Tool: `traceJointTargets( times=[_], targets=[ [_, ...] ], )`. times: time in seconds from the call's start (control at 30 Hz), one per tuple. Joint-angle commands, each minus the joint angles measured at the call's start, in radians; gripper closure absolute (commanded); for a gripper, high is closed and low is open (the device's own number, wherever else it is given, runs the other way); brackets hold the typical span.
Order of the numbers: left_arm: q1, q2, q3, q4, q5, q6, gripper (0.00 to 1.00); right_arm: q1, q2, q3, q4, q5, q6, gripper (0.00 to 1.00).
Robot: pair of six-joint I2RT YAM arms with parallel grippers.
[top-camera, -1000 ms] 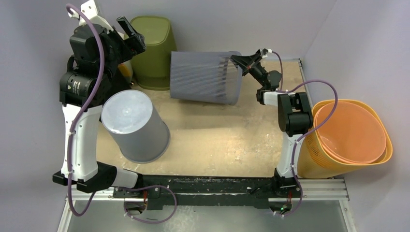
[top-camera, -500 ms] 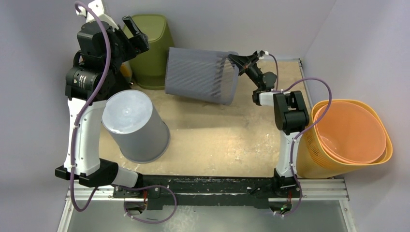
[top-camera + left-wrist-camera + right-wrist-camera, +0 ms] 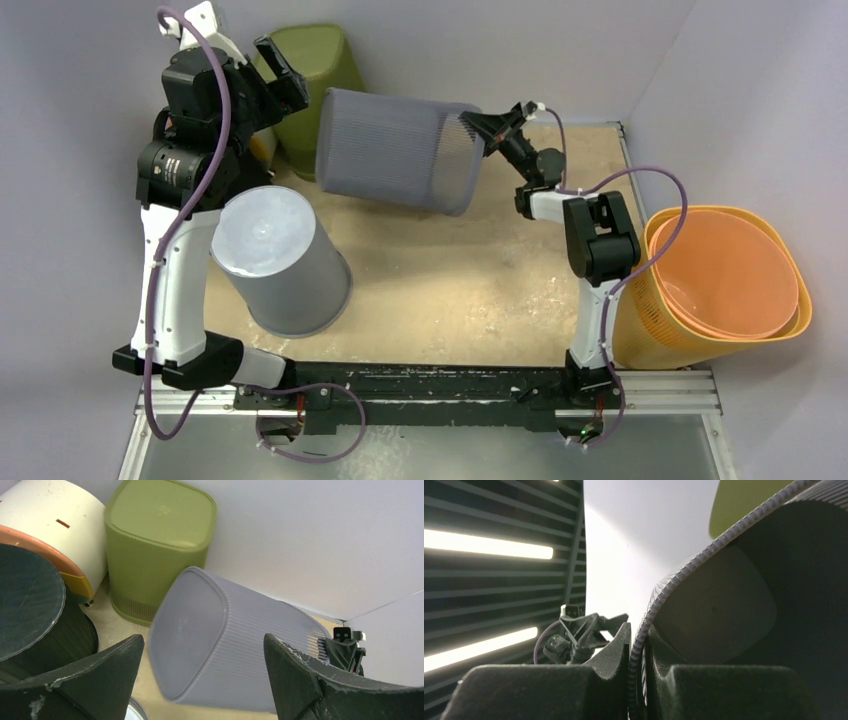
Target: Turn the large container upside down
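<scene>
The large grey ribbed container (image 3: 400,150) hangs on its side above the back of the table, its closed base to the left and its open mouth to the right. My right gripper (image 3: 480,127) is shut on its rim (image 3: 659,592), one finger inside and one outside. The left wrist view shows the container's flat base (image 3: 187,630) and ribbed wall. My left gripper (image 3: 282,72) is open and empty, raised high at the back left, just left of the container's base and apart from it.
A green bin (image 3: 305,60) stands upside down at the back left, next to a white and orange bin (image 3: 55,525) and a dark bin (image 3: 30,605). A smooth grey bin (image 3: 280,260) stands upside down at the front left. Stacked orange baskets (image 3: 725,285) lie at the right.
My right gripper has swung the grey container to the left and lifted its base end. The left arm has barely moved.
</scene>
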Motion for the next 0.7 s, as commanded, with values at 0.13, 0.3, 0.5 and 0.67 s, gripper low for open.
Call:
traceJointTargets(
  times=[0.13,0.3,0.5,0.67],
  targets=[
    [-0.004,-0.044,-0.030,0.059,0.011,-0.006,0.14,0.093,-0.191,-0.177,0.470,-0.002,0.123,1.00],
    [-0.004,-0.049,-0.043,0.059,0.018,-0.009,0.14,0.093,-0.225,-0.236,0.470,-0.007,0.129,1.00],
    [-0.004,-0.046,-0.054,0.063,0.024,-0.011,0.14,0.093,-0.228,-0.330,0.470,-0.022,0.128,1.00],
    [-0.004,-0.043,-0.054,0.064,0.022,-0.012,0.14,0.072,-0.217,-0.458,0.468,-0.033,0.118,1.00]
  ],
)
